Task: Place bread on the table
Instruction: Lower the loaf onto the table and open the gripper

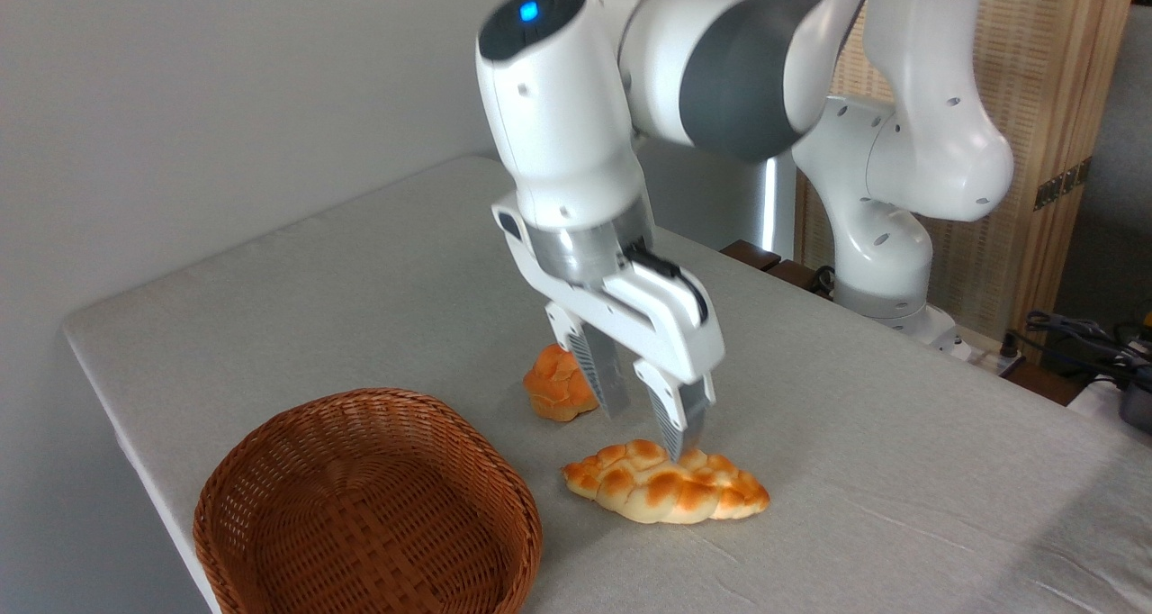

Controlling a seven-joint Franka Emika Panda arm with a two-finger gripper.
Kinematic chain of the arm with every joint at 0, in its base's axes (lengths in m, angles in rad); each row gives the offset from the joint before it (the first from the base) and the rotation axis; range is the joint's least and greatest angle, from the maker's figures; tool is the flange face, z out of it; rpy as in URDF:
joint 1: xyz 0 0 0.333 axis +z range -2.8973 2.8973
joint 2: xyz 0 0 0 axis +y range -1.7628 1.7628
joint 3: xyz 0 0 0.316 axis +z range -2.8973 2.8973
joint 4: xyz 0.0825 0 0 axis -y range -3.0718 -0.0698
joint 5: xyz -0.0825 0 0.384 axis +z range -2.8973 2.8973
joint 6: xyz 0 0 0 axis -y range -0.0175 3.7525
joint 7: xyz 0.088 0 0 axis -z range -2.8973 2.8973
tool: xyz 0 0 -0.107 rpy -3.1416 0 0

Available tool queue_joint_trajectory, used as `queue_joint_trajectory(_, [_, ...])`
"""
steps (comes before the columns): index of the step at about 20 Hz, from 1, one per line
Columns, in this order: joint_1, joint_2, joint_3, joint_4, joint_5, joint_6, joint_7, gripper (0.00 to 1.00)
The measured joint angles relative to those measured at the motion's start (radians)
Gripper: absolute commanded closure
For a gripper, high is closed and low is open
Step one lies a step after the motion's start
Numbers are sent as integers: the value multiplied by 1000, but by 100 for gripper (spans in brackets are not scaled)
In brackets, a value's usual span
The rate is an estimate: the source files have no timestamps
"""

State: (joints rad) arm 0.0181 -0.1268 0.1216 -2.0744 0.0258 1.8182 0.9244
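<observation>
A braided bread loaf (667, 485) lies flat on the grey cloth surface (360, 272), just right of a brown wicker basket (367, 508). The white arm's gripper (650, 423) hangs directly above it, fingers (681, 411) spread apart, the nearer tip at the loaf's top. A small round orange bun (558, 383) sits behind, partly hidden by the farther finger.
</observation>
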Motion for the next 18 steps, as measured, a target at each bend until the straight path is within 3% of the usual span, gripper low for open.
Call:
queue_joint_trajectory(4, [-3,-26,-32,146,-2,-36,-10,0])
queue_joint_trajectory(6, [-4,-27,-65,220,-33,-42,-33,0])
queue_joint_trajectory(10, [-5,14,-108,344,-59,-100,-115,0])
queue_joint_trajectory(18, [-2,96,-119,434,-85,-161,-154,0])
